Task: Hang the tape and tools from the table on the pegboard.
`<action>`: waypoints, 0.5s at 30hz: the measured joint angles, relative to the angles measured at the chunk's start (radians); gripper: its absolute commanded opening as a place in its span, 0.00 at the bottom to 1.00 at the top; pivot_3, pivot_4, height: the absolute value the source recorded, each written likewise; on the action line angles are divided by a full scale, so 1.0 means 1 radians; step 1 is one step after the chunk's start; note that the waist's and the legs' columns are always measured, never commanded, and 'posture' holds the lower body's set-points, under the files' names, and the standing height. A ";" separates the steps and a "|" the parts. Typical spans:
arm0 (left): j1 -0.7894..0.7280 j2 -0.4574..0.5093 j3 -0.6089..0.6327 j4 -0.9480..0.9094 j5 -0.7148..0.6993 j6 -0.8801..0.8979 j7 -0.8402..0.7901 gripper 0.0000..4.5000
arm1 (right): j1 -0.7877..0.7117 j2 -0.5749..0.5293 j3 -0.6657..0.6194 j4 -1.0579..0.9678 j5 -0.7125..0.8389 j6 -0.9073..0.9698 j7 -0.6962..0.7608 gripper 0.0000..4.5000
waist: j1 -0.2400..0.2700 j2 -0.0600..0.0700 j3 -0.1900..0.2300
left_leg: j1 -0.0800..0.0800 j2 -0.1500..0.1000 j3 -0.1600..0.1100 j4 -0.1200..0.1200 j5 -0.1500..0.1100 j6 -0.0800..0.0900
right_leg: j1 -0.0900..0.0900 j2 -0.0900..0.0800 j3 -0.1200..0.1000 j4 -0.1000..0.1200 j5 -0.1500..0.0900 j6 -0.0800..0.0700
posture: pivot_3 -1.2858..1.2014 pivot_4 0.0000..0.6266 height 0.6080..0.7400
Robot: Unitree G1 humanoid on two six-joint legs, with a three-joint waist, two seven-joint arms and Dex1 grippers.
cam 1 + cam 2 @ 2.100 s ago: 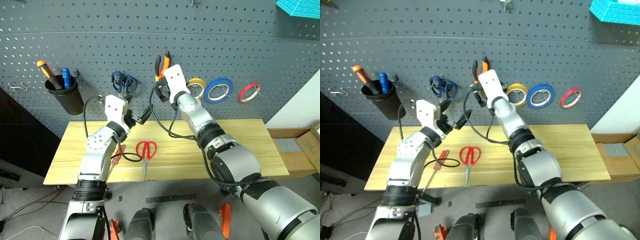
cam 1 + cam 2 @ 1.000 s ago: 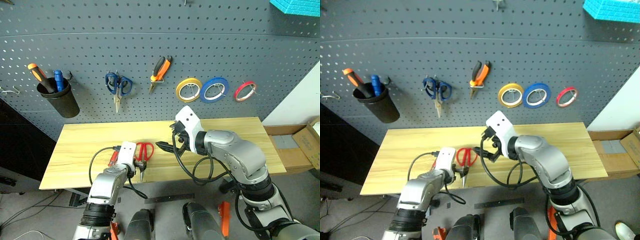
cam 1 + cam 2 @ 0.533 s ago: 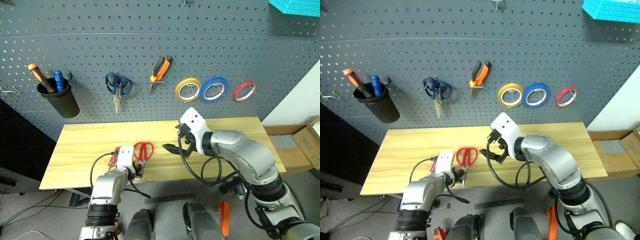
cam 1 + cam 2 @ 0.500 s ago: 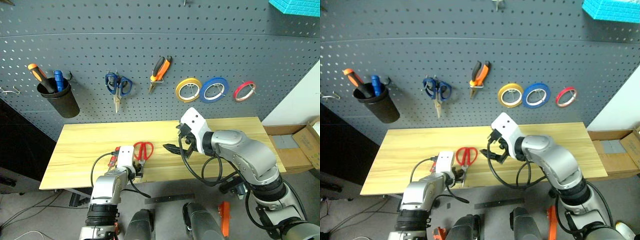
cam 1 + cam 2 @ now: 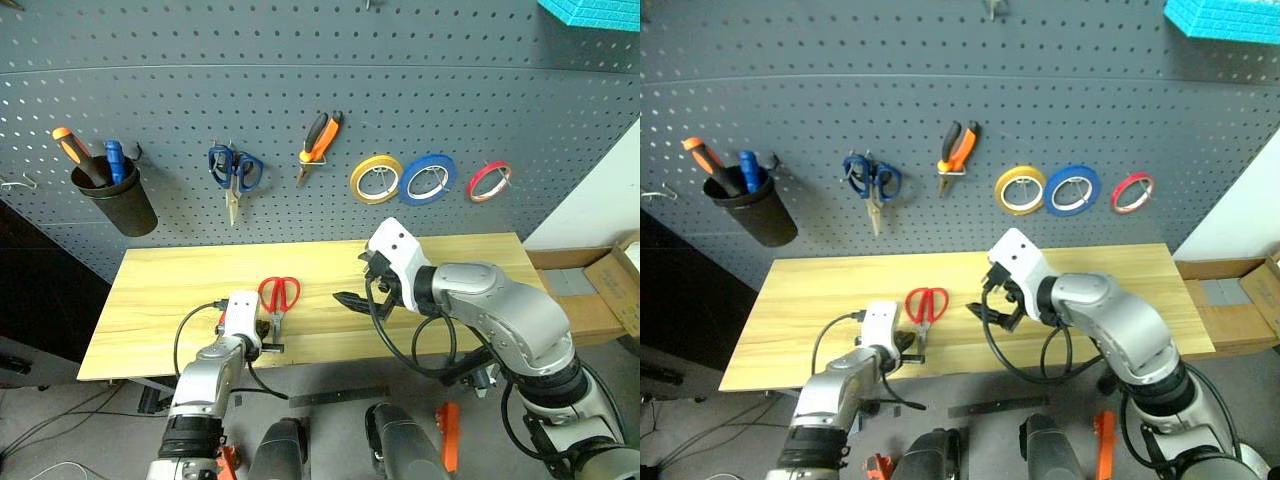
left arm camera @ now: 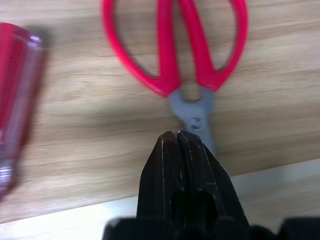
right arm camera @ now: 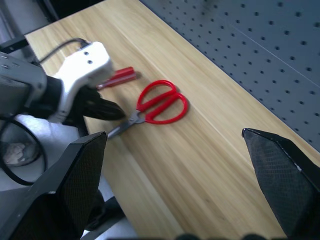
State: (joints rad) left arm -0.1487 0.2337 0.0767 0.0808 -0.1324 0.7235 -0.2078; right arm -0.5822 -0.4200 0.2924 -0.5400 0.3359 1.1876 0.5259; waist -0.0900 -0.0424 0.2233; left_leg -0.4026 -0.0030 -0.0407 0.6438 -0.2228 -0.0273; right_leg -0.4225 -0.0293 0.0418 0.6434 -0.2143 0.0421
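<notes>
On the pegboard (image 5: 300,70) the red tape ring (image 5: 491,181) is already hung at the far right of the row, next to a blue roll (image 5: 429,178) and a yellow roll (image 5: 376,179), and the orange-and-black pliers (image 5: 318,138) are hung just left of the yellow roll. Blue-handled scissors (image 5: 232,172) hang further left, and a black cup (image 5: 118,198) with two tool handles in it is mounted near the left edge. Two of the task's things are left on the table (image 5: 450,270): the red-handled scissors (image 5: 277,299), lying with the handles toward the pegboard and the blades toward the front edge, and the red-handled screwdriver (image 7: 116,78), lying just beside them on the robot's left. The fingers of the left gripper (image 6: 181,145) are pressed together at the scissors' blades, just below the pivot; it cannot be told whether the steel is pinched between them or merely touched. The right gripper (image 5: 352,299) is held above the middle of the table with its fingers spread wide and nothing between them. The work is judged to be about half done: tape and pliers are up, while scissors and screwdriver are yet to be lifted and hooked.
</notes>
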 measured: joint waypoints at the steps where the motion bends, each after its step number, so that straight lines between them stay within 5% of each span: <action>1: 0.013 0.003 0.005 -0.019 0.000 -0.012 0.000 0.01 | 0.001 -0.004 -0.001 -0.004 0.001 0.000 -0.001 1.00 | 0.000 0.000 0.000 | 0.000 0.000 0.000 0.000 0.000 0.000 | 0.000 0.000 0.000 0.000 0.000 0.000 | 0.45 0.33 1.00; 8: 0.060 0.006 0.016 -0.169 -0.008 -0.037 0.000 0.05 | 0.003 -0.026 -0.020 -0.014 0.014 -0.002 -0.002 1.00 | 0.001 0.000 0.000 | 0.000 0.000 0.000 0.000 0.000 0.000 | 0.000 -0.001 0.000 0.000 -0.003 -0.004 | 0.45 0.33 1.00; 15: 0.029 -0.002 0.008 -0.238 -0.028 0.089 0.003 0.51 | 0.003 -0.042 -0.020 -0.014 0.031 -0.004 0.006 1.00 | 0.001 0.000 0.001 | 0.000 -0.001 0.000 -0.001 0.000 0.000 | 0.000 0.000 -0.001 0.000 -0.002 0.000 | 0.46 0.33 1.00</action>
State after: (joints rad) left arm -0.1193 0.2318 0.0842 -0.1574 -0.1600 0.8121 -0.2046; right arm -0.5790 -0.4618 0.2723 -0.5540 0.3671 1.1836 0.5321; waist -0.0895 -0.0421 0.2244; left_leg -0.4029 -0.0037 -0.0406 0.6432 -0.2230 -0.0275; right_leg -0.4224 -0.0293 0.0409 0.6431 -0.2167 0.0418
